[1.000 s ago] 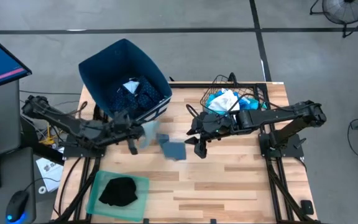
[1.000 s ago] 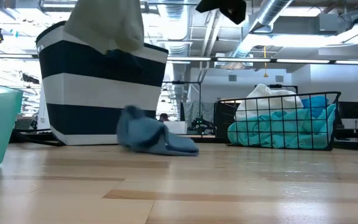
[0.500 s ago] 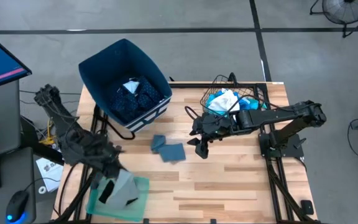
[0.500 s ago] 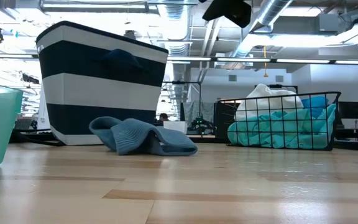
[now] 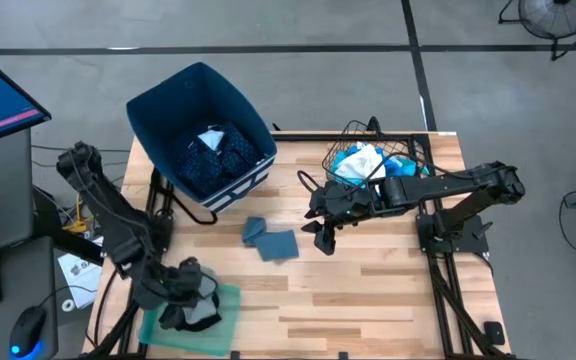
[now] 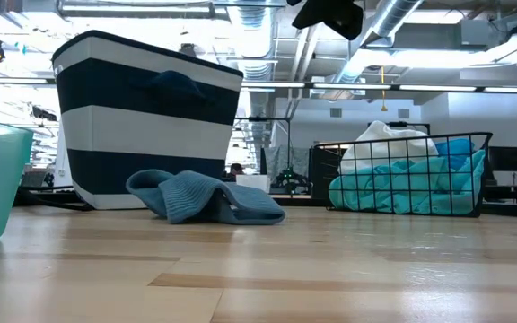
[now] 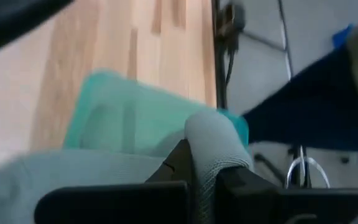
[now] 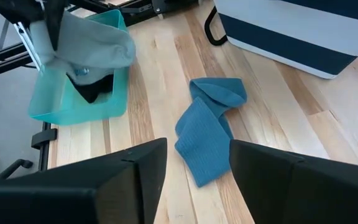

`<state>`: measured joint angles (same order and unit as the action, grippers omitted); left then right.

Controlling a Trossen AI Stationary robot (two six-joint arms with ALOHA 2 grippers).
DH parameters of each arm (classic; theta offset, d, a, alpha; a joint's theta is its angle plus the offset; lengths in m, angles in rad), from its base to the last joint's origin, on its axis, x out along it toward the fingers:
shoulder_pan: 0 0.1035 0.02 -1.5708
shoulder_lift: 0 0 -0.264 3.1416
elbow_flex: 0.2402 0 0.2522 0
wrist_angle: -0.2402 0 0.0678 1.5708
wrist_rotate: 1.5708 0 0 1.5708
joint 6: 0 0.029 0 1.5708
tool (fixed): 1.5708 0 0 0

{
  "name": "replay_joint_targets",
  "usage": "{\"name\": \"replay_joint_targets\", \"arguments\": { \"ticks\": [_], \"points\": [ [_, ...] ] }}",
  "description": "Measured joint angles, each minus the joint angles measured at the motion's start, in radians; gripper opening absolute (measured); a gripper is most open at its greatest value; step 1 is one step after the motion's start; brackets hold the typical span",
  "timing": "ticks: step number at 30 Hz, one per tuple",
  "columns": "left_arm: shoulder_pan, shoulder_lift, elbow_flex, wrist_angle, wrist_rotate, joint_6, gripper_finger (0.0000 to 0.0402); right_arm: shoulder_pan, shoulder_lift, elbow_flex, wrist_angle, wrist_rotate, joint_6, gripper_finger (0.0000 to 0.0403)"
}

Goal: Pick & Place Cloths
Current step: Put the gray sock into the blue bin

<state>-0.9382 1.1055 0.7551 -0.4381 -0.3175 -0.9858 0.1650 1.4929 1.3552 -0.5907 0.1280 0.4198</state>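
My left gripper (image 5: 181, 287) is over the green tray (image 5: 226, 296) at the table's near left corner, shut on a grey cloth (image 5: 206, 302), which also shows in the right wrist view (image 8: 89, 42). A black cloth (image 8: 92, 89) lies in the tray beneath it. A blue cloth (image 5: 271, 240) lies crumpled on the table's middle (image 6: 200, 196). My right gripper (image 5: 323, 236) hovers open just right of it, above the table (image 8: 197, 180). My left gripper pinches a bunched fold of the grey cloth (image 7: 217, 148) between its two fingers. The cloth hangs from the fingers over the green tray, above the black cloth. I cannot tell whether its lower end touches the black cloth.
The dark blue bin (image 5: 203, 125) holds dotted navy and white cloths at the far left; it is striped on its outside (image 6: 142, 117). A wire basket (image 5: 380, 158) of turquoise, white and blue cloths stands at the far right (image 6: 404, 175). Bare wood lies along the near edge.
My left gripper carried the grey cloth from beside the bin toward the table's near left corner, then lowered it over the green tray. The blue cloth, bunched up a second ago, has settled flatter, its end spread toward the bin.
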Motion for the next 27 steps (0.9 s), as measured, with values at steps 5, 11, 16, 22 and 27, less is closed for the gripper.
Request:
{"name": "replay_joint_targets", "arguments": {
  "ticks": [5, 11, 16, 22, 27],
  "points": [
    [0.000, 0.092, 0.000, 0.000, 0.079, -0.023, 0.0000, 0.005, 0.000, 0.000, 0.000, 0.001, 0.000, 0.0169],
    [0.001, 0.152, 0.000, -0.001, 0.141, -0.050, 0.0017, 0.005, 0.020, 0.001, 0.003, 0.002, 0.000, 0.0190],
    [-0.005, 0.195, 0.000, -0.010, 0.220, -0.129, 0.0054, 0.005, 0.076, 0.001, -0.002, 0.003, -0.003, 0.0219],
    [-0.030, 0.232, 0.000, -0.007, 0.283, -0.238, 0.0104, 0.006, 0.169, -0.001, 0.000, 0.001, -0.010, 0.0240],
    [-0.061, 0.238, 0.000, -0.010, 0.347, -0.347, 0.0138, 0.003, 0.247, 0.000, 0.006, 0.002, -0.037, 0.0241]
  ]
}}
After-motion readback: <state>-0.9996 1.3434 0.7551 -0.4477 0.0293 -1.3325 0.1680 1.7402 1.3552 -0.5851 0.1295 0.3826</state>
